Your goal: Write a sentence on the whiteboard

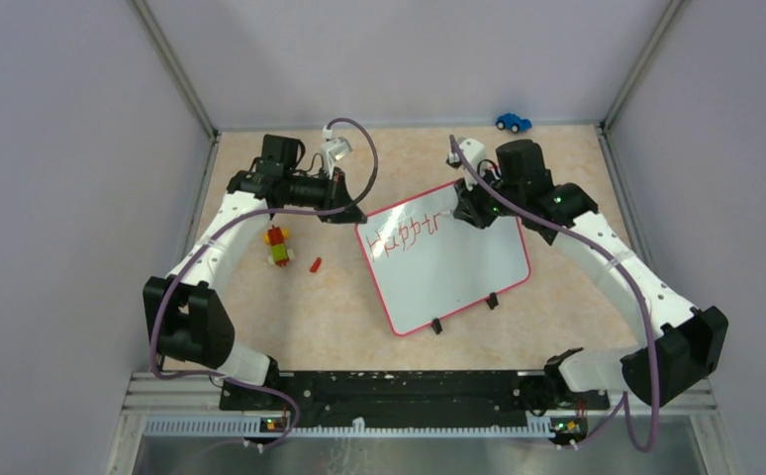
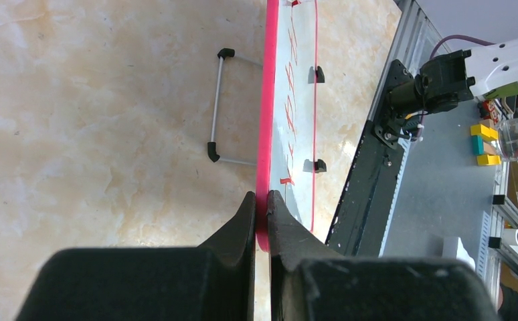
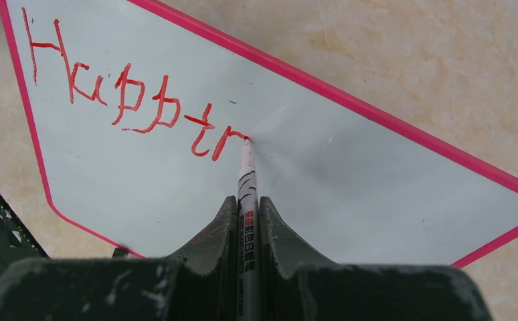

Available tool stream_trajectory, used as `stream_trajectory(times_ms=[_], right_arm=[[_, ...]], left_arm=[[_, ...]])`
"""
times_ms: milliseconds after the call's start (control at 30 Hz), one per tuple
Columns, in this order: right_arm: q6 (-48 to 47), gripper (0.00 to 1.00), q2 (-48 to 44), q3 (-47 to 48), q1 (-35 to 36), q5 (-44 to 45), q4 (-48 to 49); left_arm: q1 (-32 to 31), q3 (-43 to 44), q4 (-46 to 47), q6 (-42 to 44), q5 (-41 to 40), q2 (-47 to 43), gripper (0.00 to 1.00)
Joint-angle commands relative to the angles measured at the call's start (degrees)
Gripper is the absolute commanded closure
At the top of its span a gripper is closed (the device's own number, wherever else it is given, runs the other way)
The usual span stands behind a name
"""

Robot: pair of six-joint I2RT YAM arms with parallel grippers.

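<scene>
Whiteboard [image 1: 458, 277], pink-red framed, sits angled on the worktop [image 1: 339, 297] between both arms, with red lettering [image 1: 409, 237] near its far edge. Left wrist view: the left fingers [image 2: 243, 221] pinch the frame's edge. Right wrist view: the right fingers [image 3: 219, 227] clamp a marker [image 3: 246, 167]. Its tip touches the board at the end of letters reading roughly "Happir". The barrel print is illegible.

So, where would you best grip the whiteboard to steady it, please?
Probably on its thin pink frame, edge-on from the far-left corner, a finger on each face, as the left gripper does: the whiteboard is flat and thin, and the rim clears the lettering and marker.
</scene>
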Motion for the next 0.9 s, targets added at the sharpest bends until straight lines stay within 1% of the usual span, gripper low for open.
stream_trajectory(times_ms=[0,400,567,867], right_arm=[[-1.32,1.0,-1.47,-0.56,-0.65,0.6,0.02],[-0.18,1.0,-3.96,-3.78,-0.59,-2.18,-1.53],[0.26,1.0,-4.95,-1.9,-0.61,-2.93,-2.11],[-0.05,1.0,-4.42,0.6,-1.2,-1.11,-1.32]], left_arm=[[-2.23,-1.04,-2.45,1.53,0.68,0.6,1.0],[-2.23,-1.15,-2.37,1.52,0.58,0.57,1.0],[-2.32,-1.08,-2.39,1.5,0.64,0.6,1.0],[-2.37,-1.06,-2.44,1.49,0.56,0.35,1.0]])
